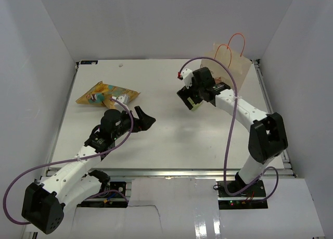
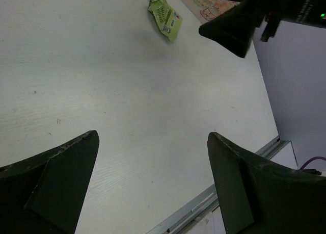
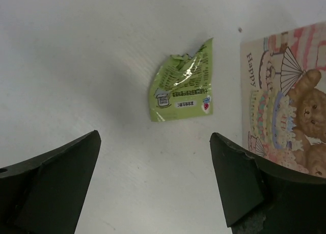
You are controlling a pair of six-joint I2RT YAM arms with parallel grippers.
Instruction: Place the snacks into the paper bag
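Near the paper bag (image 3: 283,117), green packet (image 3: 182,86) clear of its edge, left and right jaws spread.

The middle and near table (image 1: 171,145) is bare and passable. The yellow-orange chip bag (image 1: 106,93) blocks the far left; at far right the paper bag (image 1: 229,59) and a green packet (image 3: 182,86) leave only a thin bare strip between them. Walls (image 1: 47,57) close left, right and far sides.
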